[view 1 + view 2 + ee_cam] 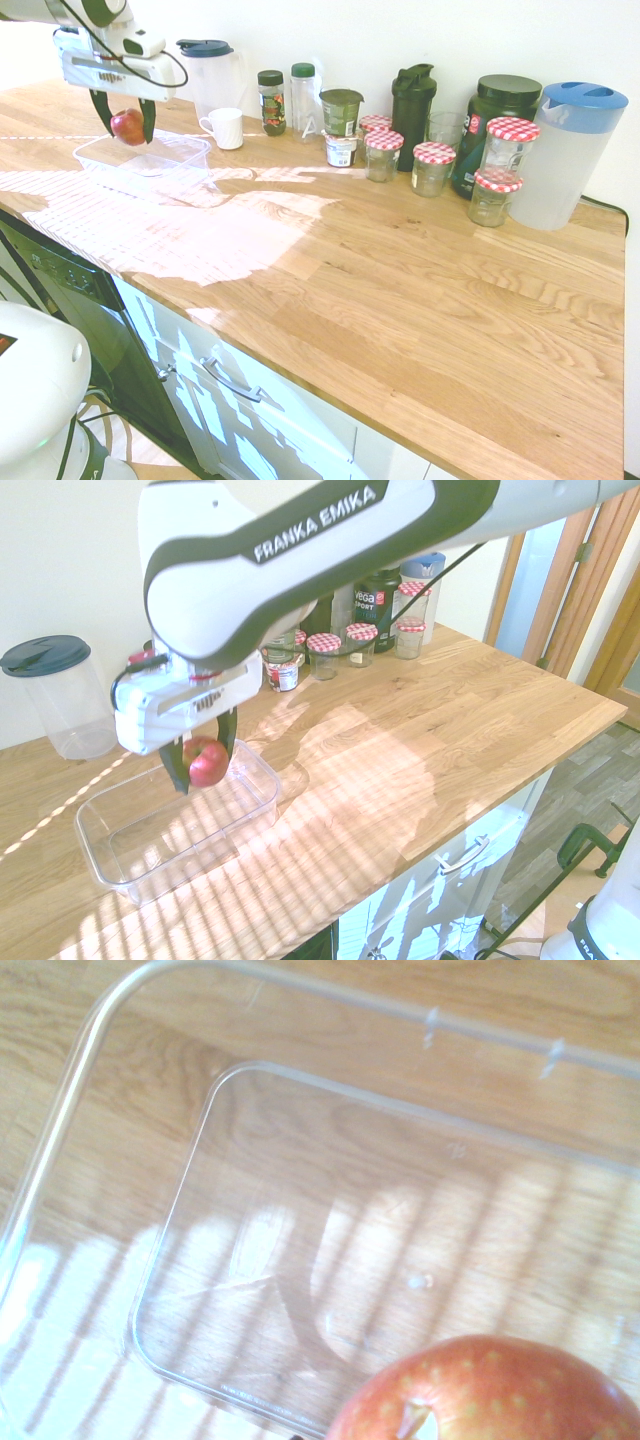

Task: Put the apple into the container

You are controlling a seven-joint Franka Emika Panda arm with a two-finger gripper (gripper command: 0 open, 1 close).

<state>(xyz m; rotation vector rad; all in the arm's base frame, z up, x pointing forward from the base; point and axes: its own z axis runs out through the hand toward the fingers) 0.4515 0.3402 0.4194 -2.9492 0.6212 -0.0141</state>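
apple (207, 762): smooth red skin, a slight sheen seen
container (180, 160): clear, glossy plastic
counter (420, 290): oiled wood, grain shown, satin finish
mug (224, 128): white glazed ceramic
jars (433, 167): clear glass

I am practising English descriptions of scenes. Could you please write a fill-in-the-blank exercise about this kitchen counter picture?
1. The gripper is shut on the ____.
2. The apple hangs above the clear container, which holds ____ inside.
3. The white mug stands on the ____ counter.
4. The glass jars have red-checked ____.

Missing words: apple; nothing; wooden; lids
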